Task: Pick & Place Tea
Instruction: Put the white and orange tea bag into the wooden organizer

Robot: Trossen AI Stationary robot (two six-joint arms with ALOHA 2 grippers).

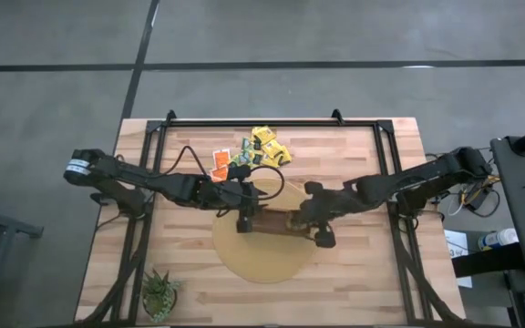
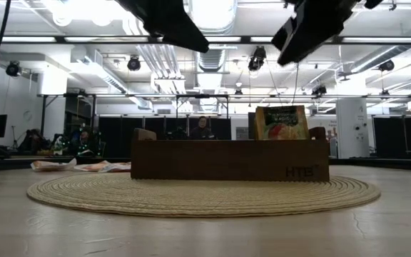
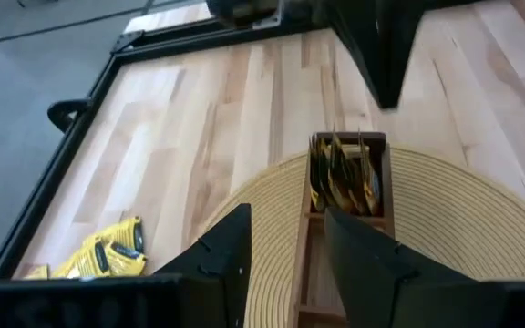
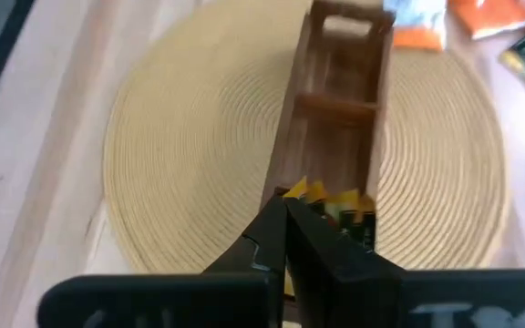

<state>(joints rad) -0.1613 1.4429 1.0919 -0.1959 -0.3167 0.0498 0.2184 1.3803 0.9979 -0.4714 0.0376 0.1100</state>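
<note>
A long brown box lies on a round woven mat mid-table. Several yellow and dark tea sachets stand upright in its right end compartment; one shows above the box wall. The other compartments show bare wood. Loose orange, yellow and green sachets lie on the table beyond the mat. My left gripper hangs open above the box's left end. My right gripper is shut, holding nothing, above the box's right end.
A small green potted plant stands at the table's near left corner. Black frame rails run along the far edge and down both sides. Both arms hang well above the box. Bare wood lies near and right of the mat.
</note>
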